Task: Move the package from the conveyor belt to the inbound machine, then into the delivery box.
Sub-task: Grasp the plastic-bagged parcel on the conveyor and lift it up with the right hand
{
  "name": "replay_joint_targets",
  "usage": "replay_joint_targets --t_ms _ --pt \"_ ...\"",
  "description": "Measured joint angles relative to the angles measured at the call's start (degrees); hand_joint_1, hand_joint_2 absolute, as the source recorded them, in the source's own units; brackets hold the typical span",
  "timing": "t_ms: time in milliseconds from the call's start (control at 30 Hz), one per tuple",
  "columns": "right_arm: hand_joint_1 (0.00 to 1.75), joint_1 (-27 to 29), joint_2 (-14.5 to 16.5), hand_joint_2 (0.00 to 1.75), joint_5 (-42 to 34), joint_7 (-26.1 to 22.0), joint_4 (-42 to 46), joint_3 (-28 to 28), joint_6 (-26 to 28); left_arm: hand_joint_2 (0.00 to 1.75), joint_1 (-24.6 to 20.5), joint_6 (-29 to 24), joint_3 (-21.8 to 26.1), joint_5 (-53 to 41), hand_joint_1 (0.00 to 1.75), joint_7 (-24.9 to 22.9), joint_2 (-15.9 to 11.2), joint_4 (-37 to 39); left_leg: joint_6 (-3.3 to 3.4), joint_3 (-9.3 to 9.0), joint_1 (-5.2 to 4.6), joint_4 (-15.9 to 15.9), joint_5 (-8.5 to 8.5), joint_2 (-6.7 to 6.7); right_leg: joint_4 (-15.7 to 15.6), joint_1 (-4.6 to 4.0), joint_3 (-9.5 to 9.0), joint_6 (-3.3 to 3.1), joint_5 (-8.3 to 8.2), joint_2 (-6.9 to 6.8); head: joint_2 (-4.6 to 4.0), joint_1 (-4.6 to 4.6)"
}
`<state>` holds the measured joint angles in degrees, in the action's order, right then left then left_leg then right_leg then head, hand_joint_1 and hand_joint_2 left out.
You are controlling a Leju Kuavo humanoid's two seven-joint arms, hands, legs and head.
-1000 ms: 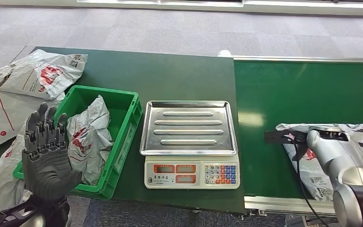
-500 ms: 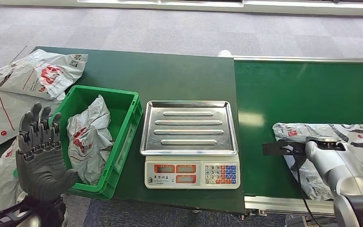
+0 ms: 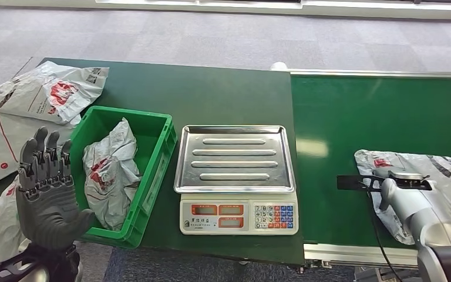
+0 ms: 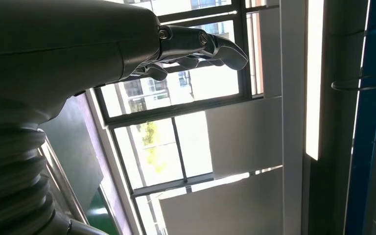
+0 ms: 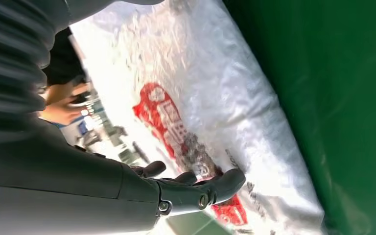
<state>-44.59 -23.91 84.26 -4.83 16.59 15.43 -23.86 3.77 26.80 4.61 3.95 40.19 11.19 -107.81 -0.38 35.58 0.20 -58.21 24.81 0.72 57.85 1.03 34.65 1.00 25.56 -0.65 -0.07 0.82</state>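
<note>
Right hand [image 5: 176, 191] above white package [image 3: 440, 170] on conveyor belt [image 3: 376, 117], fingers [image 5: 225, 182] spread, holding nothing, left hand [image 3: 50, 197] raised, fingers apart, beside green delivery box [image 3: 152, 164], scale [image 3: 235, 176] between.

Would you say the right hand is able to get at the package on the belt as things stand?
Probably yes: the right hand hovers right over the package on the belt, with nothing lying between them.
</note>
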Motion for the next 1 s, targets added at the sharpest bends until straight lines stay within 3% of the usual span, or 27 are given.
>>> replay_joint_targets --t_ms 100,233,567,1000 --pt "0.01 0.7 -0.64 1.75 -1.14 -3.11 0.0 0.37 -0.64 1.75 -0.15 -0.2 0.0 -0.01 0.0 0.0 -0.02 0.04 0.0 0.0 0.0 0.0 0.0 -0.02 0.0 0.0 0.01 0.0 0.0 0.02 0.0 0.0" --pt "1.75 1.03 -1.2 1.75 -2.42 -5.67 0.0 0.99 -0.85 1.75 -0.34 -0.56 0.0 0.05 0.0 0.0 -0.12 0.1 0.0 0.0 0.01 0.0 0.0 -0.02 0.0 -0.01 0.01 0.0 0.0 0.01 0.0 0.01" --pt "1.75 1.21 -1.56 1.75 -5.21 -13.19 0.96 3.64 -1.68 1.75 -0.14 -0.73 0.04 0.32 0.0 0.0 -0.26 -0.62 0.0 0.01 0.01 0.01 0.0 -0.02 0.0 -0.01 -0.03 0.0 0.0 0.0 0.0 0.0" --pt "1.75 0.48 -1.47 1.75 -6.95 -13.65 2.03 6.76 -0.44 1.75 0.26 -0.86 0.92 0.13 0.0 0.0 -0.26 -2.4 0.01 0.03 0.01 0.01 0.0 0.0 0.0 -0.01 -0.04 0.0 0.0 -0.03 0.0 -0.01"
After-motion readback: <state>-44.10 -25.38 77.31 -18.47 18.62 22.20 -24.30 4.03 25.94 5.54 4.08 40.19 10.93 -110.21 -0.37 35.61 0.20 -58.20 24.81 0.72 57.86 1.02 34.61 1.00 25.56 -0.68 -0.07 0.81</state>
